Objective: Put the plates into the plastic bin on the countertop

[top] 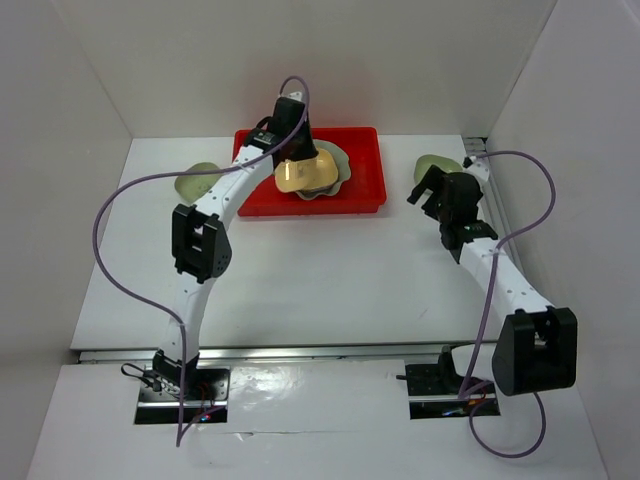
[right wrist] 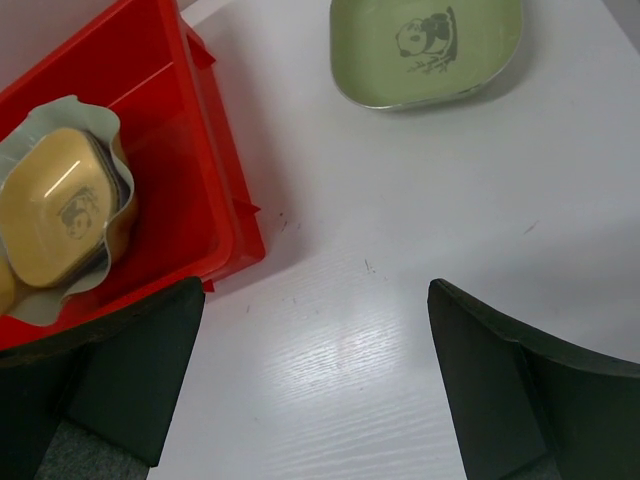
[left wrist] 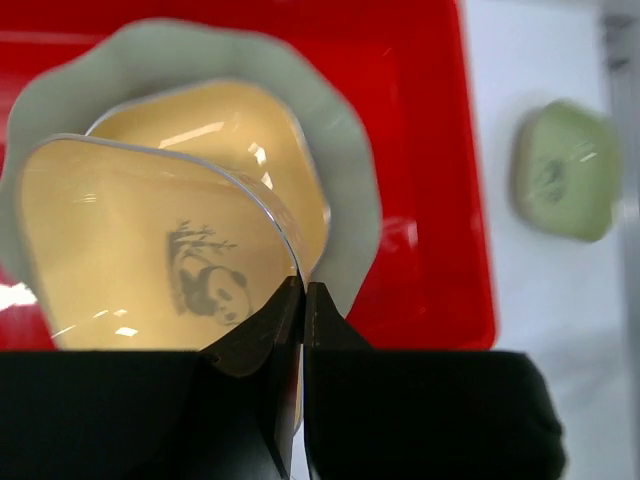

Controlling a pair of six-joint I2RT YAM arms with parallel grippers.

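Note:
The red plastic bin stands at the back of the white countertop. In it lies the large pale-green scalloped plate with a yellow dish on it. My left gripper is shut on the rim of a second yellow panda dish, held tilted just over the first; from above the left gripper is over the bin. My right gripper is open and empty above bare countertop, right of the bin. A green dish lies beyond it.
Another green dish lies left of the bin, partly behind the left arm. The right green dish sits near the right wall. White walls enclose the surface on three sides. A purple cable loops from each arm.

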